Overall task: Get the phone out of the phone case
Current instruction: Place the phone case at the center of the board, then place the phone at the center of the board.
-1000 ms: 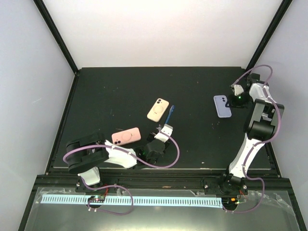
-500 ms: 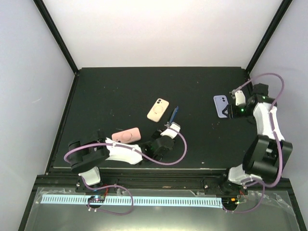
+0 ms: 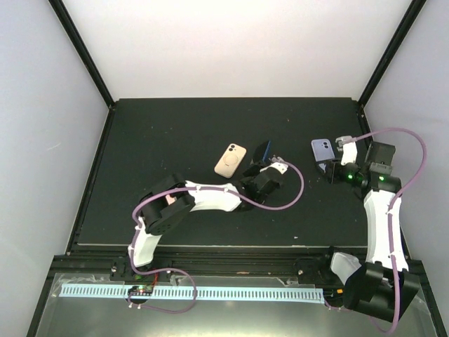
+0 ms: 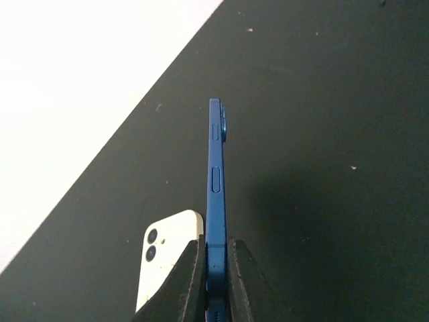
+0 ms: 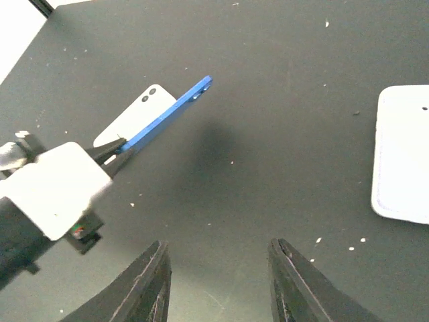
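My left gripper (image 4: 216,268) is shut on the lower end of a bare blue phone (image 4: 215,174), which it holds on edge above the black table; the same phone (image 3: 263,151) shows mid-table in the top view. A lavender phone case (image 3: 322,149) lies flat at the right, and its pale corner (image 5: 402,154) appears in the right wrist view. My right gripper (image 5: 221,282) stands open just beside and below that case (image 3: 331,168), with nothing between its fingers. In its view the blue phone (image 5: 167,117) juts from the left gripper's white body (image 5: 53,188).
A cream phone (image 3: 230,160) case with two camera holes lies flat just left of the blue phone, also in the left wrist view (image 4: 167,258). The left arm (image 3: 203,198) stretches across the table's front middle. The white back wall (image 4: 80,80) rises behind the table.
The left arm has swung right and away from me, carrying the blue phone to mid-table and covering the pink case. The right gripper pulled back off the lavender case and opened slightly.
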Available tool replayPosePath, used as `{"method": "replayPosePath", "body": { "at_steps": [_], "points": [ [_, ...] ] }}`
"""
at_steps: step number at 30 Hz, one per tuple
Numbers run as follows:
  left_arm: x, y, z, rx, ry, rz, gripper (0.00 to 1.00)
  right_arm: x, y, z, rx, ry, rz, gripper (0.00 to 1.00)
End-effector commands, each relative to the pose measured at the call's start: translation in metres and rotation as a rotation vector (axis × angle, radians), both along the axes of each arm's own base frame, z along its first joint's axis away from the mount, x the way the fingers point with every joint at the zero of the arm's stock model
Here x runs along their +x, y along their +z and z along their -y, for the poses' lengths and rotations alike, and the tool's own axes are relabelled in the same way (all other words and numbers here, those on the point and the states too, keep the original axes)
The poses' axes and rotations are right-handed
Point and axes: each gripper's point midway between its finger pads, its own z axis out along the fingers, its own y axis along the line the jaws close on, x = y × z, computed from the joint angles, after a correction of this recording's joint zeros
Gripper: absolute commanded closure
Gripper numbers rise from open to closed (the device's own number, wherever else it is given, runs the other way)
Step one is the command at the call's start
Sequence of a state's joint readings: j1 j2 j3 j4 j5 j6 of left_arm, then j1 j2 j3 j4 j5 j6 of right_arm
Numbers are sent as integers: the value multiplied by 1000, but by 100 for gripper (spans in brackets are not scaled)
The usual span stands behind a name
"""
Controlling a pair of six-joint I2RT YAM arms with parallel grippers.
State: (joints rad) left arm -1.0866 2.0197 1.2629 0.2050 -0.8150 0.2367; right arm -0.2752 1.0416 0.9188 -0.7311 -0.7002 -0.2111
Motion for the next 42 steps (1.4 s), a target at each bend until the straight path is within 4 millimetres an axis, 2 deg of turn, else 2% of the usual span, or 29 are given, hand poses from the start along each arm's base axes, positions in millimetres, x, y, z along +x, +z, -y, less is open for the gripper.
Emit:
{"method": "replayPosePath", "body": {
  "at_steps": [1, 7, 12, 17, 25, 27, 29, 30, 42],
  "points": [
    [23, 14, 6, 140, 6, 45, 98, 10, 11, -1, 58, -37, 48, 59],
    [45, 5, 21, 217, 10, 58, 98, 10, 11, 2, 49, -63, 56, 60],
    [56, -4, 34, 273, 13, 52, 98, 9, 15, 7, 25, -93, 85, 60],
    [60, -28, 39, 336, 25, 2, 98, 9, 13, 9, 18, -107, 81, 60],
    [56, -40, 43, 332, 7, -43, 98, 11, 11, 11, 11, -117, 75, 60],
    [54, -42, 44, 327, -4, -56, 91, 11, 11, 11, 11, -116, 75, 60],
    [53, -45, 44, 329, -6, -66, 77, 11, 10, 12, 9, -117, 75, 60],
    [52, -48, 45, 328, -7, -74, 74, 11, 10, 12, 8, -119, 73, 60],
    [43, -56, 49, 219, -24, -175, 63, 12, 10, 16, -9, -135, 73, 60]
  ]
}}
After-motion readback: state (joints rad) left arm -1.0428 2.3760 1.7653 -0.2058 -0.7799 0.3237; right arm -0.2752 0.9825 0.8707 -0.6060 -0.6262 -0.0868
